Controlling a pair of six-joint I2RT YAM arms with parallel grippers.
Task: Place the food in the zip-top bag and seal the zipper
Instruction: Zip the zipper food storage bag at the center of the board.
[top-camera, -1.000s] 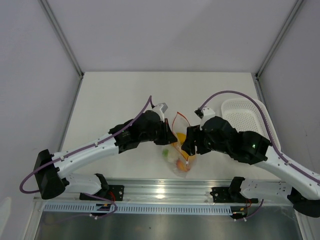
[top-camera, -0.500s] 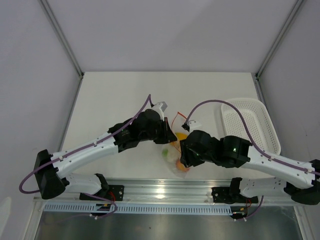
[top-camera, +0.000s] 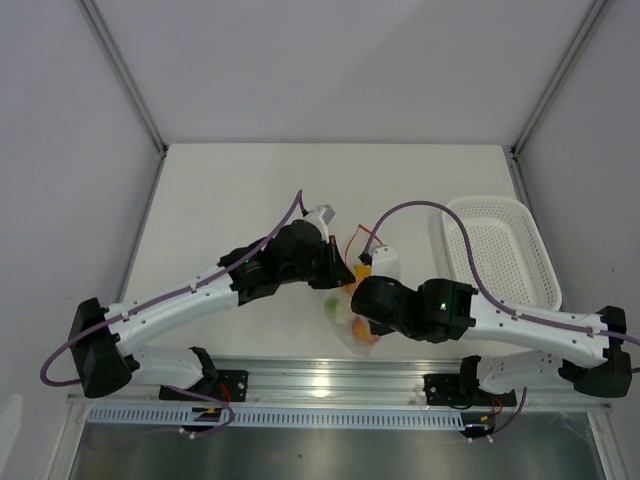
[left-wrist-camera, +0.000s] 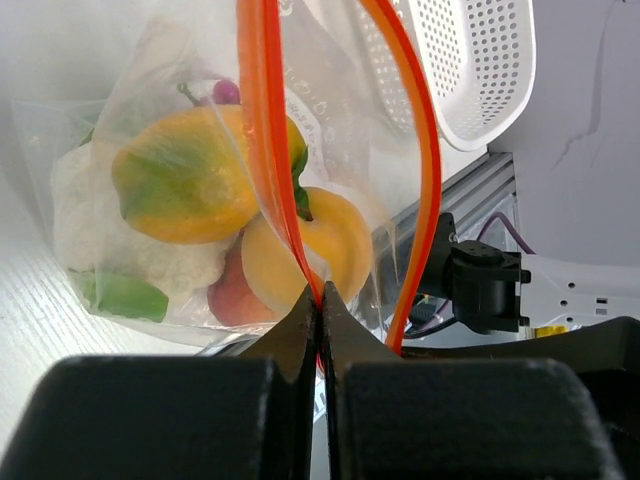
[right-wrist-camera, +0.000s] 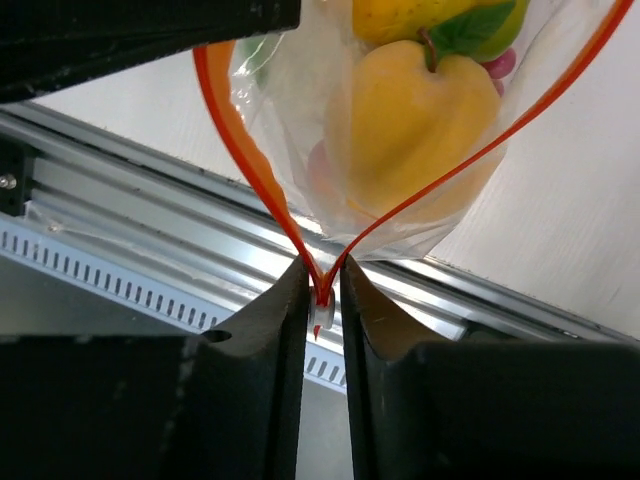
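The left pincer (left-wrist-camera: 320, 300) was clamped on one strip of the zipper (left-wrist-camera: 262, 120). The right pincer (right-wrist-camera: 323, 290) had its jaws narrowed around the zipper's white end; whether they pinched it I cannot tell. Between the two pincers hung the zip-top bag (left-wrist-camera: 335, 90), mouth gaping, with the food (right-wrist-camera: 410, 130) inside. It was over the table (top-camera: 250, 190) near its front edge, and a white basket (top-camera: 500, 250) lay to the right.
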